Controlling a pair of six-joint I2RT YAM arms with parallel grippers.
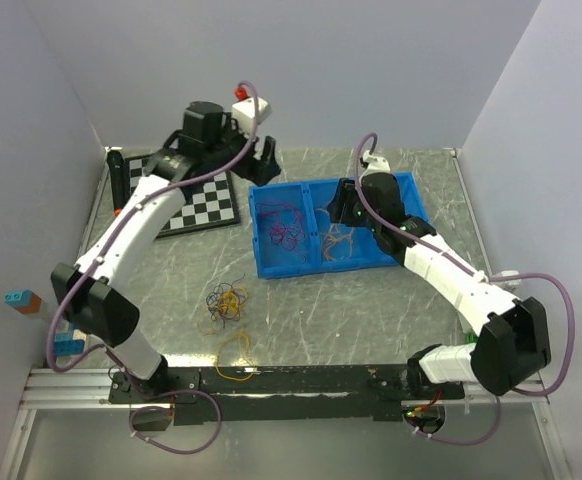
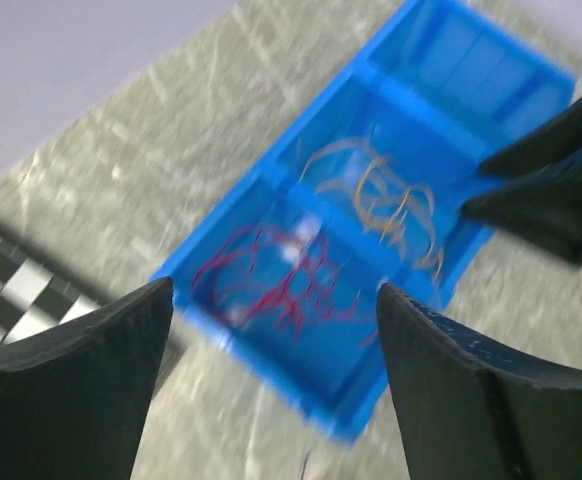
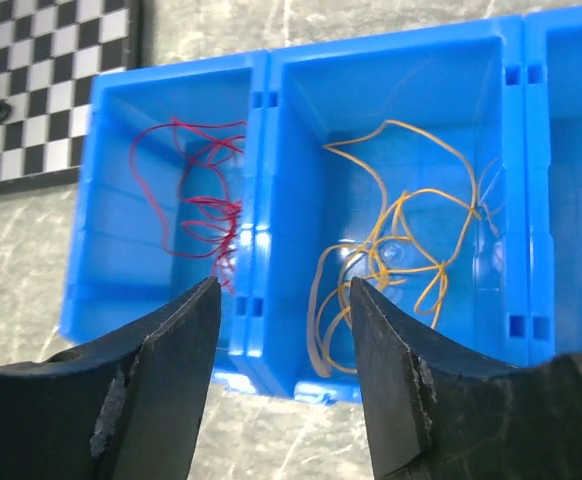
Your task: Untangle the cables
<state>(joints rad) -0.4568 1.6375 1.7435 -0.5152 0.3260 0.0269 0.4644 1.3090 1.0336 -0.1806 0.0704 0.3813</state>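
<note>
A blue tray [image 1: 261, 262] with compartments holds red cables [image 1: 286, 228] on the left and yellow-orange cables [image 1: 339, 243] in the middle. A tangled pile of dark and yellow cables [image 1: 225, 300] lies on the table in front, with a yellow loop [image 1: 235, 345] nearer me. My left gripper [image 1: 261, 155] is open and empty, high behind the tray; its view shows the red cables [image 2: 281, 280] and yellow-orange cables [image 2: 386, 200], blurred. My right gripper [image 1: 333, 208] is open and empty over the tray; below it are the red cables [image 3: 201, 195] and yellow-orange cables [image 3: 401, 250].
A checkerboard [image 1: 186, 200] lies at the back left, also in the right wrist view [image 3: 41, 90]. Coloured blocks [image 1: 21, 300] sit at the left edge. The tray's rim shows in the wrist views [image 2: 271, 345] [image 3: 261, 130]. White walls enclose the table.
</note>
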